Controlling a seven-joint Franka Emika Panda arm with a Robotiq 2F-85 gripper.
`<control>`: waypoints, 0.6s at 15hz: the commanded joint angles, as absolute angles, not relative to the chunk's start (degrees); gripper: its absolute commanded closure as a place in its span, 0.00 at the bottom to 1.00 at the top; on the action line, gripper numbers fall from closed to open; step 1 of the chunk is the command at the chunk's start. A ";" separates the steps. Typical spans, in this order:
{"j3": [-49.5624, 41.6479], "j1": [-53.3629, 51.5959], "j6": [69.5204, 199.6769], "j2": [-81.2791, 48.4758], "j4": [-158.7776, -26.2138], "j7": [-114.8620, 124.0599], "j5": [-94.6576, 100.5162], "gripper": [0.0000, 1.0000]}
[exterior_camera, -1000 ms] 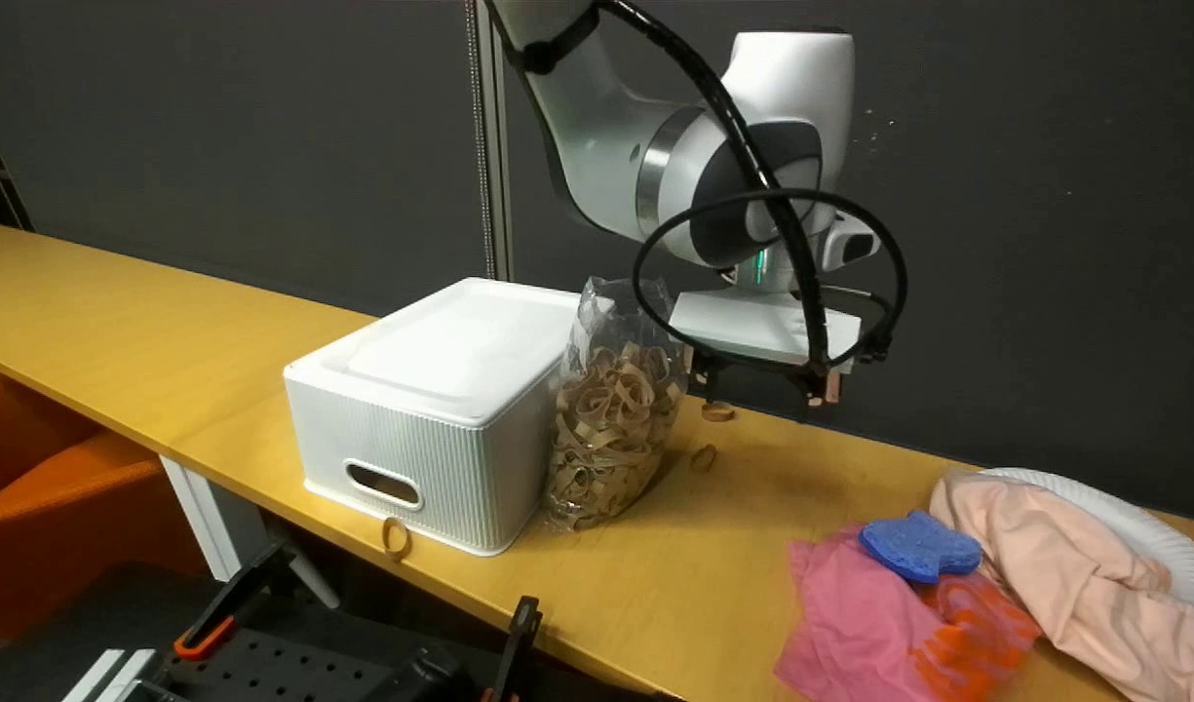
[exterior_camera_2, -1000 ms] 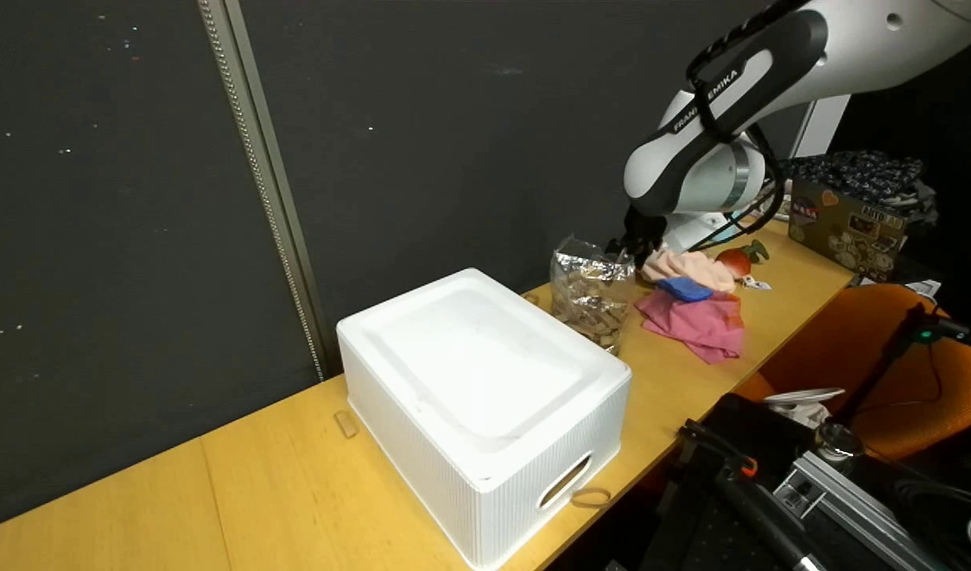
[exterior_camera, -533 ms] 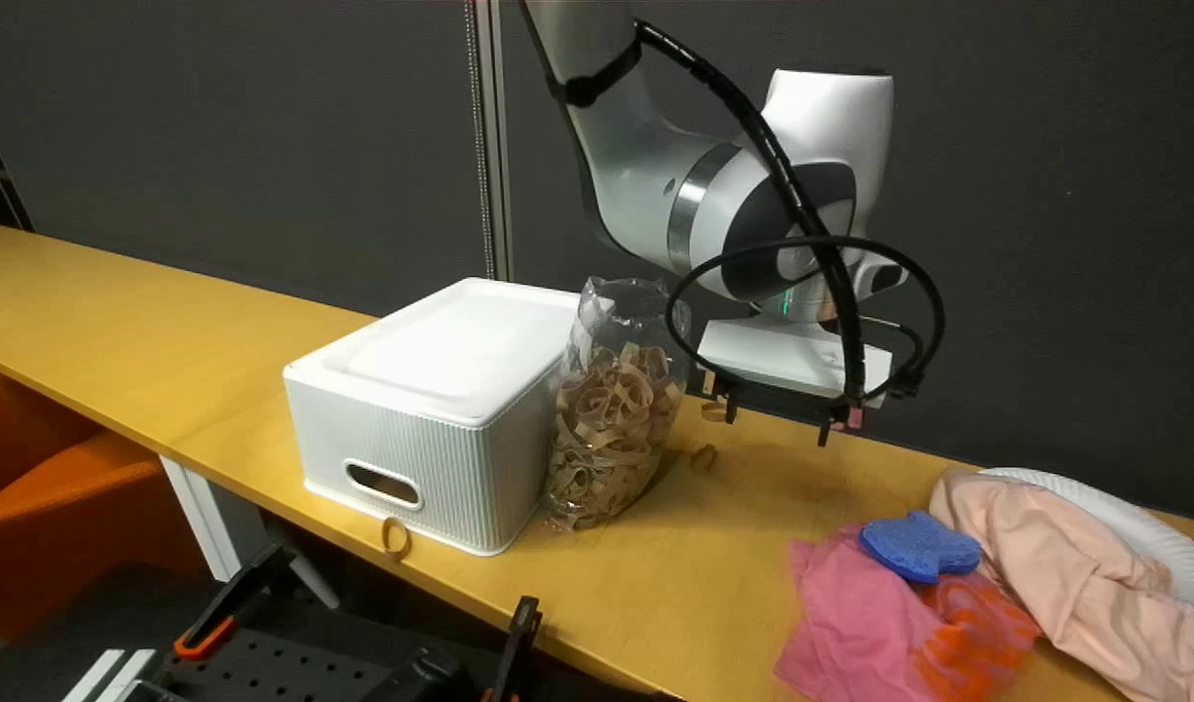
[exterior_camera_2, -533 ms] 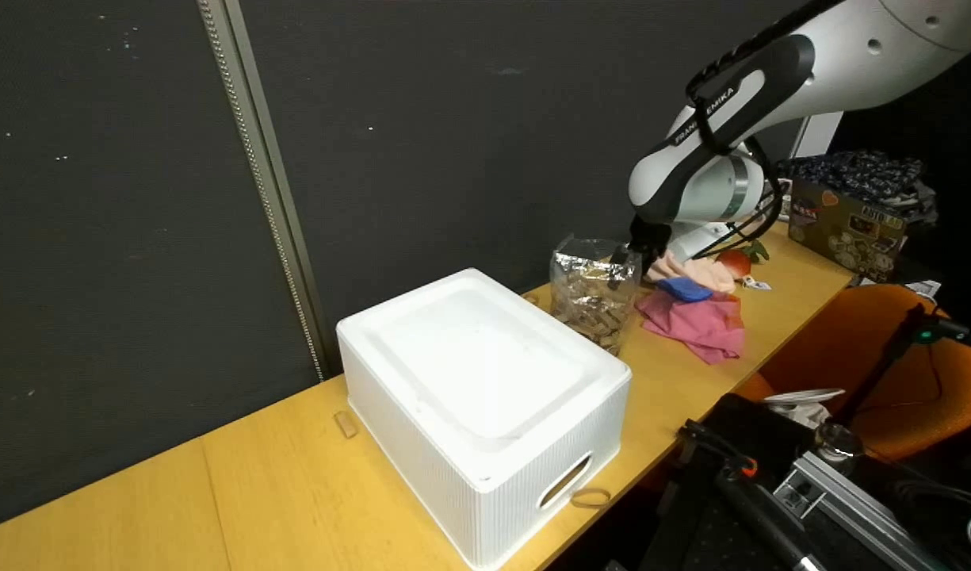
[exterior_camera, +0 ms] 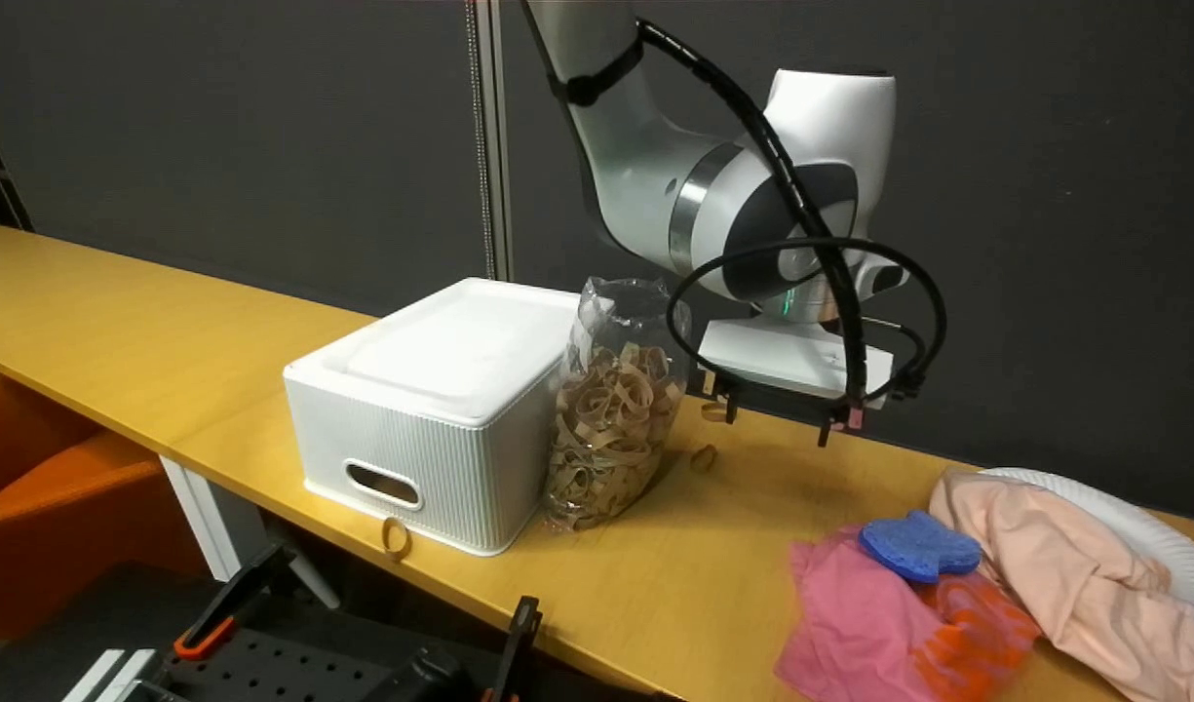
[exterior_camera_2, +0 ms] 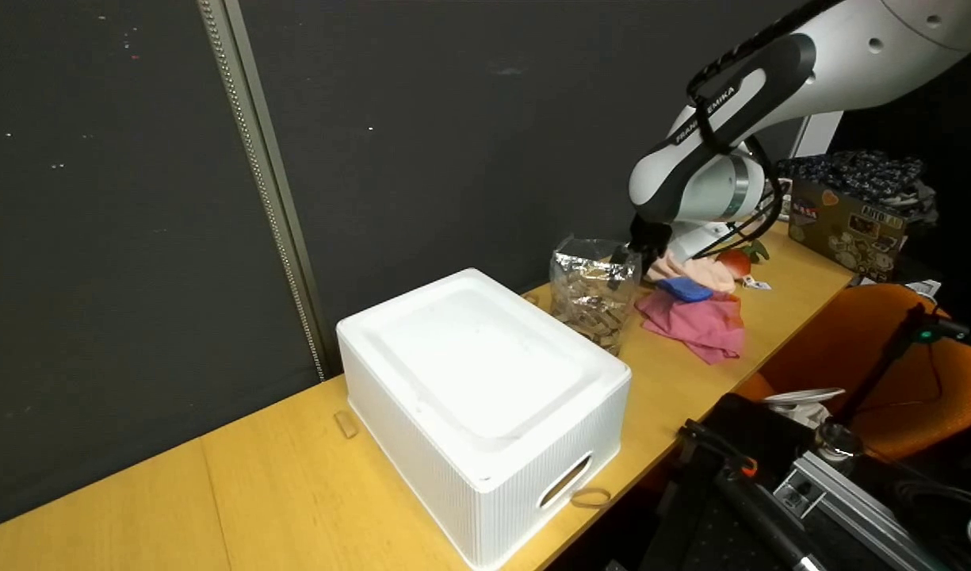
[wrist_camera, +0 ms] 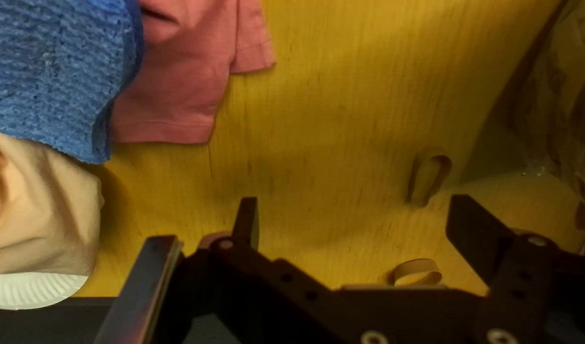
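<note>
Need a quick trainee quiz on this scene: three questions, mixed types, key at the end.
1. True or false: the claw is open and holding nothing.
2. What lies on the pink cloth? A) white plate B) blue sponge C) black clamp
3. Fill in: the bag of tan bands stands beside the white ____.

Key: 1 true; 2 B; 3 box.

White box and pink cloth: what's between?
A bag of tan bands beside the white box, then bare tabletop; it shows in both exterior views.
</note>
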State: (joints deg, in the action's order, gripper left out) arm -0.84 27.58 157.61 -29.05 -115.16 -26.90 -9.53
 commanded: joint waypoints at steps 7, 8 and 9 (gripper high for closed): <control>1.31 28.81 155.90 -35.50 -104.99 -29.42 -9.42 0.00; 1.55 28.74 155.74 -36.67 -103.39 -29.58 -9.17 0.00; 1.55 28.32 155.58 -37.90 -101.71 -29.30 -8.72 0.00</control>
State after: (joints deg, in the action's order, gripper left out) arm 0.32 27.77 157.32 -33.85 -107.88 -28.29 -9.45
